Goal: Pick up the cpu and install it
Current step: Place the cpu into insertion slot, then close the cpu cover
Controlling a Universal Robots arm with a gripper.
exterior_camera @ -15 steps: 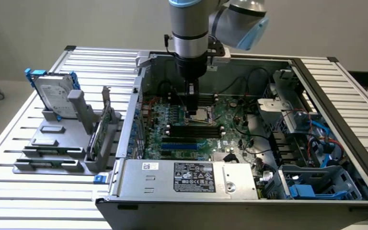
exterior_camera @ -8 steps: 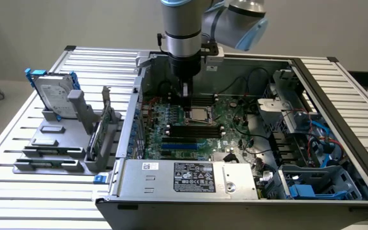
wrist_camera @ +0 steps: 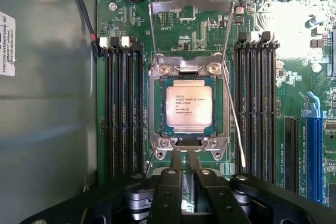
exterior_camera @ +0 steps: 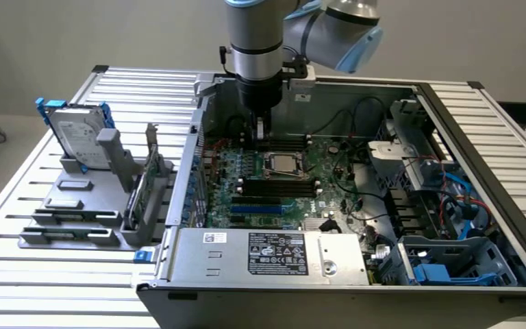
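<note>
Wrist view has the cpu (wrist_camera: 189, 107) lying flat in the metal-framed socket (wrist_camera: 156, 124) at the middle of the green board (wrist_camera: 252, 19), silvery plate up, between two banks of black memory slots (wrist_camera: 122, 108). My gripper (wrist_camera: 185, 156) hangs just past the socket edge nearest me, apart from the chip. My fingers (wrist_camera: 169, 182) are drawn almost together, only a narrow slit between the tips, clasping nothing that I can see. Seen from the exterior view, I stand upright inside the open computer case (exterior_camera: 190, 171), over the board toward its far edge.
</note>
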